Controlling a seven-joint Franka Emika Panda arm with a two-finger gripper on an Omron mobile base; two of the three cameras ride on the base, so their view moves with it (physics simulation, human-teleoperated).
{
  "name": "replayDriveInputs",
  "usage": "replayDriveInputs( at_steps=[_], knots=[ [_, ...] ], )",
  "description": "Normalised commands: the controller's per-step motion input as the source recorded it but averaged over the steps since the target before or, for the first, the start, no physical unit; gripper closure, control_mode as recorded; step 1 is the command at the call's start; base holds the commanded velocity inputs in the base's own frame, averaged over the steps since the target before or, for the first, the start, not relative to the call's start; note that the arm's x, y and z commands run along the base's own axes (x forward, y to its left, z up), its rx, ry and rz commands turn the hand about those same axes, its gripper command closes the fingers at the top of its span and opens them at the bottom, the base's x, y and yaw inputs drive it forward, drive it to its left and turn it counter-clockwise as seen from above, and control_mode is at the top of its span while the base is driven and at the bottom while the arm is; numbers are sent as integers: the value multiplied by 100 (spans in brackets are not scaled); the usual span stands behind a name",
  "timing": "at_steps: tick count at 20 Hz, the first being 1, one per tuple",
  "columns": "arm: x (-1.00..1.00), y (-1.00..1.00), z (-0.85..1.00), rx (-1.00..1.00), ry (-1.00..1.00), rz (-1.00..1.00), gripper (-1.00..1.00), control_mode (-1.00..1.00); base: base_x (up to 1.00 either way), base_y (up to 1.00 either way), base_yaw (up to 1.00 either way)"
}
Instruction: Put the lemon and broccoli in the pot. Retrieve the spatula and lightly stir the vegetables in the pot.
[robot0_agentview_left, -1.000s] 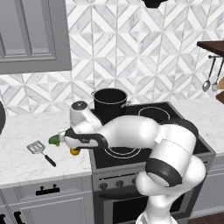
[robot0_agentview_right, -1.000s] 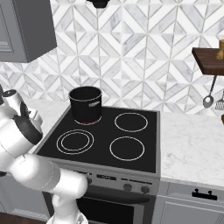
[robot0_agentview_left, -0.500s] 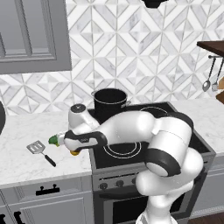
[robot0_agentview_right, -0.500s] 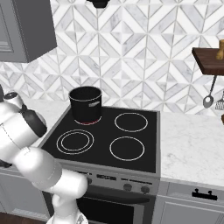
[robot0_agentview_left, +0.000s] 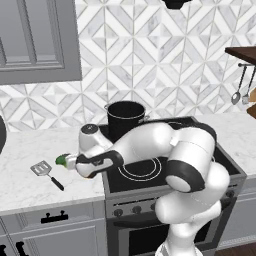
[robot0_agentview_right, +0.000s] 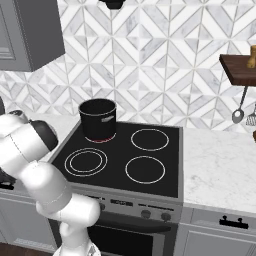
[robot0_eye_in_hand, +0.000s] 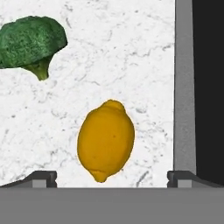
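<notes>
Stove (robot0_agentview_right: 165, 165) with 4 burners; marble counter (robot0_agentview_left: 25, 175).

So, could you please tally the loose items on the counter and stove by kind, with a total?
Yellow-orange oval lemon: 1
Green bumpy broccoli floret: 1
Tall black cylindrical pot with a silvery rim: 1
Slotted silver-grey spatula with a thin black handle: 1
Total: 4

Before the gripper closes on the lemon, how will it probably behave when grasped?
The lemon looks smooth and oval, so it may slip or roll on the marble counter if pinched off-centre. It seems firm. It lies apart from the broccoli.
</notes>
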Motion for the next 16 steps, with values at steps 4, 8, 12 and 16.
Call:
replayDriveInputs(
  at_steps=[4, 8, 12, 16],
  knots=[
    [8, 1, -24, 0, 0, 0, -100, -100, 0, 0, 0],
    [14, 1, -26, 0, 0, 0, -100, -100, 0, 0, 0],
    [21, 11, -23, 0, 0, 0, -100, -100, 0, 0, 0],
    [21, 18, -17, 0, 0, 0, -100, -100, 0, 0, 0]
  ],
)
